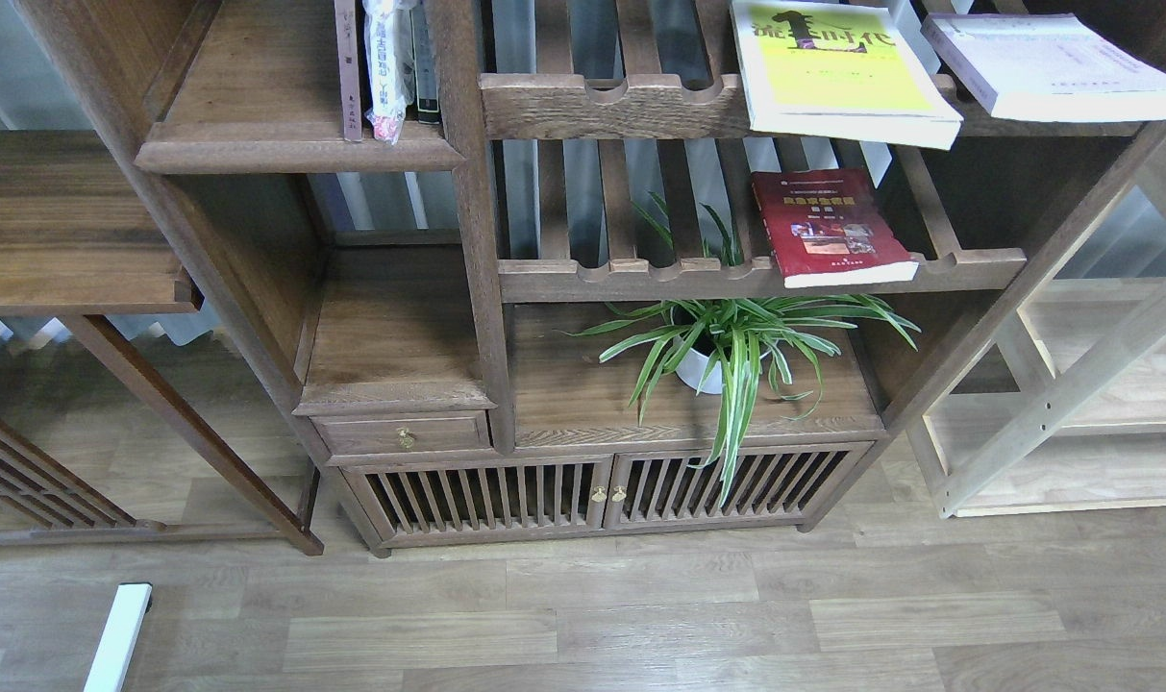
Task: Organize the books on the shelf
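Books are lying well apart from neither claw, as no claw is showing. The yellow-green book [844, 69] and white book [1054, 65] are lying on the upper slatted rack [602, 106], the red book [830, 227] on the lower; all three are waiting to reach the plank shelf [256, 106].

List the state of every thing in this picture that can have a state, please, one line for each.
yellow-green book: flat on the upper slatted rack, corner past the front rail
white book: flat on the upper slatted rack
red book: flat on the lower slatted rack, closed
upright books: standing on the solid shelf
drawer: shut
cabinet doors: shut
potted plant: upright
Both arms: out of view
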Controlling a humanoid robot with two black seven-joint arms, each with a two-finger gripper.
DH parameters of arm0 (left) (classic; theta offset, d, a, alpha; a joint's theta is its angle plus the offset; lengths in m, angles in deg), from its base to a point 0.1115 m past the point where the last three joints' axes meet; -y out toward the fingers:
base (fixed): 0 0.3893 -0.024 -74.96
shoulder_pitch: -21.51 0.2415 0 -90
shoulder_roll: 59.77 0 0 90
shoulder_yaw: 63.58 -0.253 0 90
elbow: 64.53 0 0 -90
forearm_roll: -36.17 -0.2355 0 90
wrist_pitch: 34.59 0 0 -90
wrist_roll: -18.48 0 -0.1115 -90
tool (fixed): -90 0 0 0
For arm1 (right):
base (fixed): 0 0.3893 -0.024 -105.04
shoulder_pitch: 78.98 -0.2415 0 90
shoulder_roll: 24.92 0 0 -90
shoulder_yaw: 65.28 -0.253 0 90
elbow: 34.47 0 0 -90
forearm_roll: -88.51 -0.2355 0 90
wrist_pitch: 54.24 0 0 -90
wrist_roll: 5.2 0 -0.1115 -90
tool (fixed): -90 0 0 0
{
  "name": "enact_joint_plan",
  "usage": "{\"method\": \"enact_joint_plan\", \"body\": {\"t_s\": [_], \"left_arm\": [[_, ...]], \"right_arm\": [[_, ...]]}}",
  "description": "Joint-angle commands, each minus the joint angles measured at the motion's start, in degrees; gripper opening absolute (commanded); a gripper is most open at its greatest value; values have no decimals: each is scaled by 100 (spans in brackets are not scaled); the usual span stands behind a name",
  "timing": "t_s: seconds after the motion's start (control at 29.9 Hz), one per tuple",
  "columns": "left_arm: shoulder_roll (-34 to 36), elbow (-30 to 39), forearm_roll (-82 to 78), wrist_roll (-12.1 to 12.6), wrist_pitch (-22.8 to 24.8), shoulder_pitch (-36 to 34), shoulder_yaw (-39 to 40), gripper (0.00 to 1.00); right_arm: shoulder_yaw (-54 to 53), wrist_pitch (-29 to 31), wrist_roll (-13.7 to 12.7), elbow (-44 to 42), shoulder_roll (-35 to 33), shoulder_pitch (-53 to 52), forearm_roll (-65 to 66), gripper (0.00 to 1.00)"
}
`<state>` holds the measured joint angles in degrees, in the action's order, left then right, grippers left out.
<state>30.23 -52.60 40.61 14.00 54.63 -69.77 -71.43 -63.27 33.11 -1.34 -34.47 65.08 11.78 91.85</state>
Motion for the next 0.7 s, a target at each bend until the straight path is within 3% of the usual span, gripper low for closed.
{"method": "enact_joint_plan", "body": {"t_s": [0.0, 0.67], "left_arm": [[0, 37, 5, -9, 44, -65, 3, 99], [0, 2, 40, -35, -9, -1269, 680, 99]], "right_arm": [[-8, -8, 1, -1521, 0, -120, 0, 100], [1, -16, 1, -1538, 0, -585, 0, 100]]}}
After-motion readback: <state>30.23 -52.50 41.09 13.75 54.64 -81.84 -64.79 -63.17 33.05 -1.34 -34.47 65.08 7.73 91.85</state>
